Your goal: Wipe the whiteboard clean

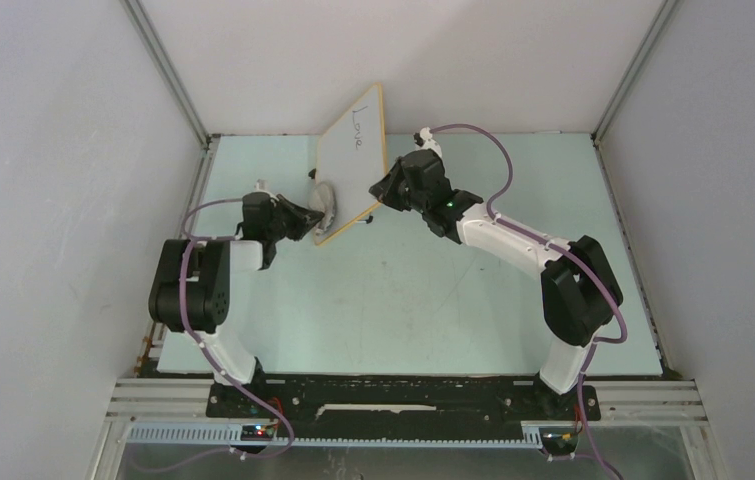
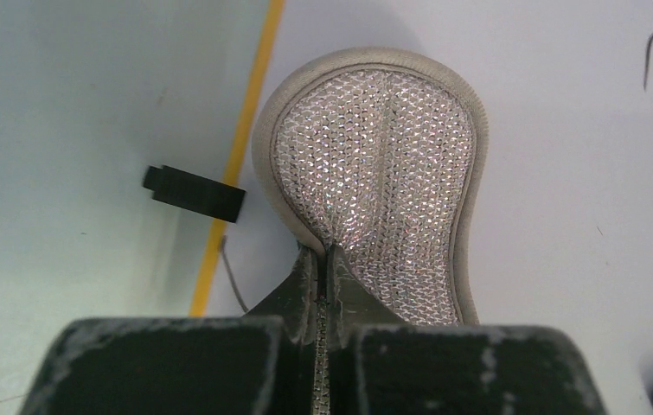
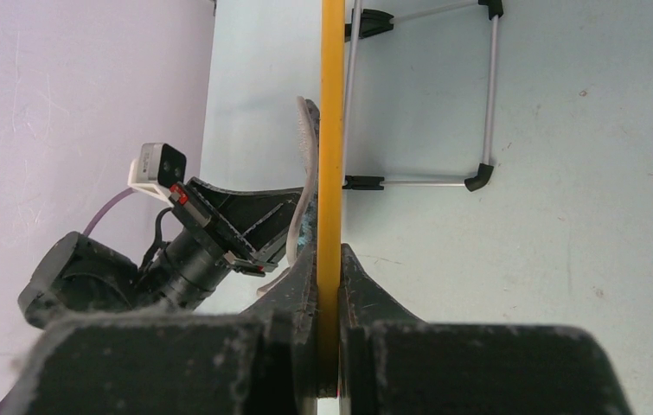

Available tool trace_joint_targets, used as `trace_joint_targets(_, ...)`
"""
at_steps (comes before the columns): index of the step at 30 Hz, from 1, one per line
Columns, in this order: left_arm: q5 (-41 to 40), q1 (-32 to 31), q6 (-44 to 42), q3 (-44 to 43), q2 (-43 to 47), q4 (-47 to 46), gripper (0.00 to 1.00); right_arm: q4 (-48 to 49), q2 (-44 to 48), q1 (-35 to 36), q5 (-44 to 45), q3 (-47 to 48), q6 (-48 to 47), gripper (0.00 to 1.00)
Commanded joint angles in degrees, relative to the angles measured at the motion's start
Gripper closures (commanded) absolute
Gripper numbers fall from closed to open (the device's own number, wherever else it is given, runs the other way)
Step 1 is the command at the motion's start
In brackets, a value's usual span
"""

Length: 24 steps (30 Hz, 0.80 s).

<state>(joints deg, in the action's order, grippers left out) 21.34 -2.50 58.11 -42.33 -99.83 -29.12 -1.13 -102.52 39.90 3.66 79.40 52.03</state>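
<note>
Step in hand (my reading): wiping the whiteboard (image 1: 351, 170) while it is braced.

The board stands tilted on the table (image 1: 403, 300), between the two pincers. The right gripper (image 3: 332, 259) is clamped on the board's frame (image 3: 332, 130), one finger on each face. The left gripper (image 2: 323, 259) has its jaws pressed together on the middle of the cloth pad (image 2: 374, 173). The pad lies flat on the white face on both sides of the fingertips.

To do it well:
- The right clamp should be firm, or wiping pressure will rock the board.
- The pad should stay flat, with light pressure directed toward the right pincer's side.
- Sweep away from the left fingertips toward the handwriting (image 1: 358, 125), which lies well beyond the pad at the board's far, upper end.
- Overlap the strokes, and don't let the pad slip off the frame edge just left of it.

Board appearance:
- White face with a thin yellow-orange frame.
- Dark cursive at the top end, possibly "Love", not surely legible.
- A black foot (image 2: 193, 192) is clipped on the frame left of the pad.
- A wire stand (image 3: 418, 181) sits behind the board, beyond the right fingertips.
</note>
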Motion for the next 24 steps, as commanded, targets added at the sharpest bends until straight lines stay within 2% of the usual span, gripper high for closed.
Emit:
trace_joint_targets(1, 1.8, 1.8, 0.4, -1.2, -4.6, 4.6, 1.0, 6.0, 2.9, 1.9, -7.4, -0.2, 1.0, 1.0)
trace_joint_targets(9, 1.7, 1.9, -1.6, -3.7, -6.3, 5.9, 1.0, 5.3, 3.1, 2.0, -7.1, -0.2, 1.0, 1.0)
trace_joint_targets(14, 3.7, -2.4, -4.7, -4.2, -2.9, 4.9, 1.0, 6.6, 3.6, 1.9, -7.4, -1.4, 1.2, 1.0)
trace_joint_targets(20, 3.4, -9.3, -3.7, 0.1, 4.3, -2.9, 1.0, 7.9, 4.2, 1.4, -8.0, -2.1, 1.8, 1.0)
trace_joint_targets(24, 1.8, -9.8, -2.7, 2.4, 5.2, -3.0, 1.0, 7.8, 4.6, 1.2, -8.3, -2.5, 2.2, 1.0)
